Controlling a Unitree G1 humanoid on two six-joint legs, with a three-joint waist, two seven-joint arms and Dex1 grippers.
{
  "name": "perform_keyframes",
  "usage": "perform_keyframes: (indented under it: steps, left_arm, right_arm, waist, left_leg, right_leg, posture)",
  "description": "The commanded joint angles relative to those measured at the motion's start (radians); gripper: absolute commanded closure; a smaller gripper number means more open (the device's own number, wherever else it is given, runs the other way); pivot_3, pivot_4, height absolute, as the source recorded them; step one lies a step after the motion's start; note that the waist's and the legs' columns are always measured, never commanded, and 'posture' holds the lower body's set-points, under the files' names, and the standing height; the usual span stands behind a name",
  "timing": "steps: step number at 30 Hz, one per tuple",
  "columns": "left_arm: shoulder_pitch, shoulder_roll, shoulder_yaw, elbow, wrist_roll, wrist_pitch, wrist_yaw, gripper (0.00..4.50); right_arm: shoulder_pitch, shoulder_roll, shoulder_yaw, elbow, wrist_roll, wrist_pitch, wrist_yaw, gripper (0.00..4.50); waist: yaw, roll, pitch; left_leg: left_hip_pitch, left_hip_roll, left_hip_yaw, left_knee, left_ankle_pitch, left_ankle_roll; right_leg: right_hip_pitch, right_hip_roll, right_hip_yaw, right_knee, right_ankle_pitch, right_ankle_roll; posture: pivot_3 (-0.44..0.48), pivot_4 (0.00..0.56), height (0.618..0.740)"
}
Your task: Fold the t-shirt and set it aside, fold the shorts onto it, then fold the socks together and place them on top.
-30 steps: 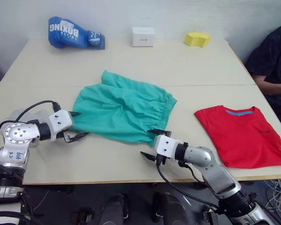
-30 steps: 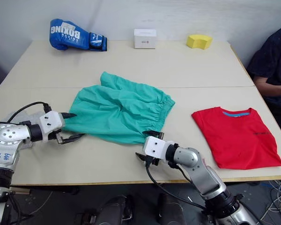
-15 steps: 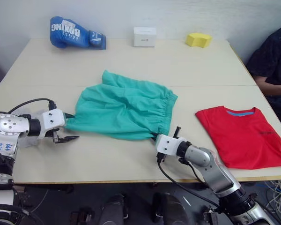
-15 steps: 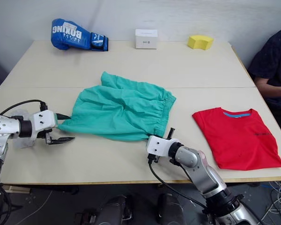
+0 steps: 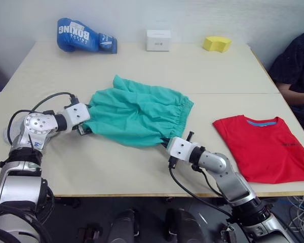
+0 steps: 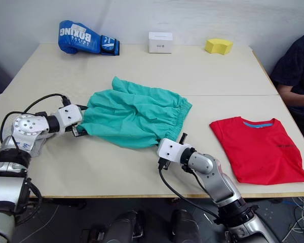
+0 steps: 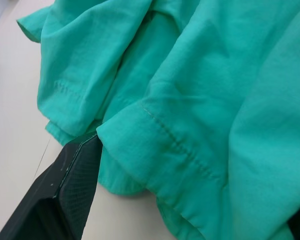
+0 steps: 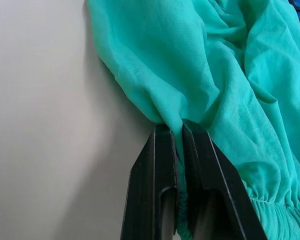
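- The t-shirt (image 5: 263,146) lies folded into a flat red rectangle on the right side of the table (image 5: 192,66), well apart from the shorts, so you can count the first step as done.
- The shorts (image 5: 137,114) are spread and rumpled in the middle of the table, not yet folded and not yet on the t-shirt; this looks like the step in hand.
- Your right gripper (image 8: 179,145) has its two fingers pressed together on a pinch of teal cloth at the near corner by the gathered waistband, so it is clamped on the shorts.
- Your left gripper (image 5: 82,127) sits at the leg hem on the opposite side; the wrist view shows one finger (image 7: 65,185) under the hem with cloth lying between the jaws, which stand apart, so that grip does not look closed yet.
- You still have to fold the shorts and carry them over onto the t-shirt.
- The socks remain for the last step; I cannot place them from here.
- A blue boxing glove (image 5: 83,37), a white box (image 5: 157,39) and a yellow block (image 5: 216,43) sit along the far edge, clear of the work, and a person (image 5: 296,66) sits at the right.
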Motion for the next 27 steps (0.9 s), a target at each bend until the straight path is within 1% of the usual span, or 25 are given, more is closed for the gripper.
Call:
perform_keyframes:
  steps: [1, 5, 6, 10, 12, 15, 17, 19, 22, 24, 27]
  left_arm:
    - [0.018, -0.037, -0.052, 0.048, 0.037, 0.022, -0.042, 0.9]
    - [0.019, -0.033, -0.048, 0.059, 0.04, 0.033, -0.036, 2.23]
    - [0.026, -0.032, -0.039, 0.055, 0.019, 0.043, -0.074, 2.55]
    - [0.059, -0.013, -0.031, -0.003, -0.062, 0.118, -0.314, 3.92]
    - [0.076, -0.001, -0.027, -0.052, -0.092, 0.146, -0.389, 4.48]
    - [0.136, 0.023, -0.013, -0.182, -0.152, 0.211, -0.475, 4.48]
    - [0.213, 0.047, 0.004, -0.317, -0.217, 0.292, -0.542, 4.48]
    - [0.314, 0.088, 0.027, -0.475, -0.273, 0.38, -0.575, 4.48]
    - [0.485, 0.161, 0.077, -0.722, -0.359, 0.518, -0.596, 4.48]
    - [0.614, 0.218, 0.128, -0.916, -0.45, 0.676, -0.602, 4.48]
    - [0.768, 0.3, 0.185, -1.144, -0.532, 0.856, -0.587, 4.48]
  right_arm:
    - [0.002, -0.008, -0.025, -0.023, 0.015, -0.014, 0.004, 4.5]
    - [0.0, -0.02, -0.043, -0.01, 0.013, -0.026, -0.002, 4.5]
    - [-0.001, -0.025, -0.049, -0.005, 0.012, -0.032, -0.004, 4.5]
    - [-0.001, -0.049, -0.063, 0.018, 0.015, -0.066, 0.008, 4.5]
    - [0.0, -0.066, -0.065, 0.028, 0.022, -0.092, 0.021, 4.5]
    - [0.003, -0.1, -0.073, 0.043, 0.057, -0.161, 0.062, 4.5]
    - [0.009, -0.128, -0.081, 0.056, 0.099, -0.229, 0.108, 4.5]
    - [0.017, -0.158, -0.097, 0.084, 0.132, -0.302, 0.143, 4.5]
    - [0.026, -0.206, -0.127, 0.151, 0.163, -0.42, 0.178, 4.5]
    - [0.036, -0.238, -0.149, 0.213, 0.193, -0.495, 0.209, 4.5]
    - [0.049, -0.273, -0.159, 0.278, 0.264, -0.573, 0.29, 4.5]
  waist:
    - [0.0, 0.001, -0.001]
    - [0.0, 0.001, -0.003]
    - [0.0, 0.001, -0.003]
    - [-0.008, 0.001, -0.003]
    - [-0.01, 0.001, -0.004]
    - [-0.014, 0.001, -0.004]
    - [-0.022, 0.001, -0.004]
    - [-0.031, 0.001, -0.004]
    - [-0.042, 0.001, -0.003]
    - [-0.047, 0.001, -0.003]
    - [-0.048, 0.001, -0.003]
  left_leg:
    - [0.0, 0.0, 0.0, 0.0, 0.0, 0.0]
    - [0.001, 0.0, 0.0, 0.0, 0.0, 0.0]
    - [0.001, 0.0, 0.0, 0.0, 0.0, 0.0]
    - [0.001, 0.0, 0.0, 0.0, -0.001, -0.001]
    - [0.001, 0.001, 0.001, -0.001, -0.001, -0.001]
    - [0.001, 0.001, 0.002, -0.001, -0.001, -0.001]
    - [0.001, 0.001, 0.003, -0.001, -0.002, 0.0]
    - [0.001, 0.001, 0.003, -0.001, -0.002, 0.001]
    - [0.001, 0.002, 0.003, -0.001, -0.002, 0.0]
    - [0.001, 0.002, 0.002, -0.002, -0.003, -0.001]
    - [0.002, 0.003, 0.002, -0.002, -0.003, -0.003]
  right_leg:
    - [0.0, 0.0, 0.0, 0.0, 0.0, 0.0]
    - [0.001, 0.0, 0.0, 0.0, 0.0, 0.0]
    - [0.001, 0.0, 0.0, 0.0, 0.0, 0.0]
    - [0.001, 0.0, 0.0, 0.0, 0.0, 0.0]
    - [0.0, 0.0, 0.0, -0.001, 0.0, 0.0]
    - [0.0, 0.002, -0.001, 0.0, 0.0, 0.0]
    - [0.0, 0.002, 0.0, 0.0, 0.0, 0.0]
    - [0.001, 0.001, 0.0, 0.0, 0.0, 0.001]
    - [0.001, 0.001, 0.002, -0.001, 0.0, 0.001]
    - [0.001, 0.002, 0.006, -0.001, -0.001, 0.001]
    - [0.001, 0.002, 0.007, -0.002, -0.003, 0.0]
  posture:
    - [0.0, 0.15, 0.74]
    - [0.0, 0.15, 0.74]
    - [0.0, 0.15, 0.74]
    - [0.0, 0.15, 0.74]
    - [0.0, 0.15, 0.74]
    - [0.0, 0.15, 0.74]
    - [0.0, 0.15, 0.74]
    - [0.0, 0.15, 0.74]
    - [0.0, 0.15, 0.74]
    - [0.0, 0.15, 0.74]
    - [0.0, 0.15, 0.74]
